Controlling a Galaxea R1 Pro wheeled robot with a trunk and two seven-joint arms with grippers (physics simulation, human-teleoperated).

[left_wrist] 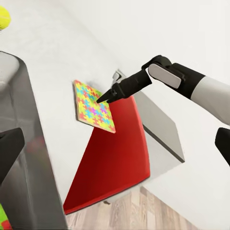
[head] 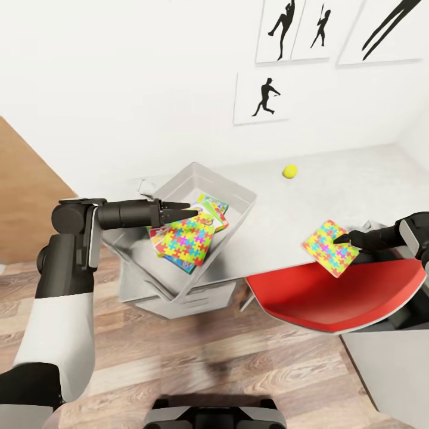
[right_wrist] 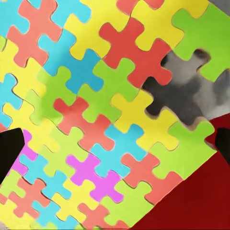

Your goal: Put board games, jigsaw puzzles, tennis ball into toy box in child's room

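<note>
**Head view: toy box tilted over the table's end, one puzzle by the front edge**

Head view showed the toy box (head: 235,190) tipped, hanging past the left end of the table (head: 345,173). Inside it lay a jigsaw puzzle (head: 183,241) on top, with the corner of a green-edged board game (head: 213,204) and a strip of a red one (head: 156,239) showing beneath.

The left gripper (head: 189,210) reached in over the box's left rim, its fingers wide apart above the puzzle; whether they touched it could not be told.

A second jigsaw puzzle (head: 329,247) lay at the table's front edge, one corner out over a red chair (head: 325,298). The right gripper (head: 341,240) pointed at that puzzle's right edge. In the right wrist view its fingertips (right_wrist: 10,151) stood wide apart, the puzzle between them but ungripped.

The tennis ball (head: 290,171) sat near the table's back edge, apart from the box and both puzzles. Black silhouette pictures (head: 260,98) hung on the wall above.
</note>
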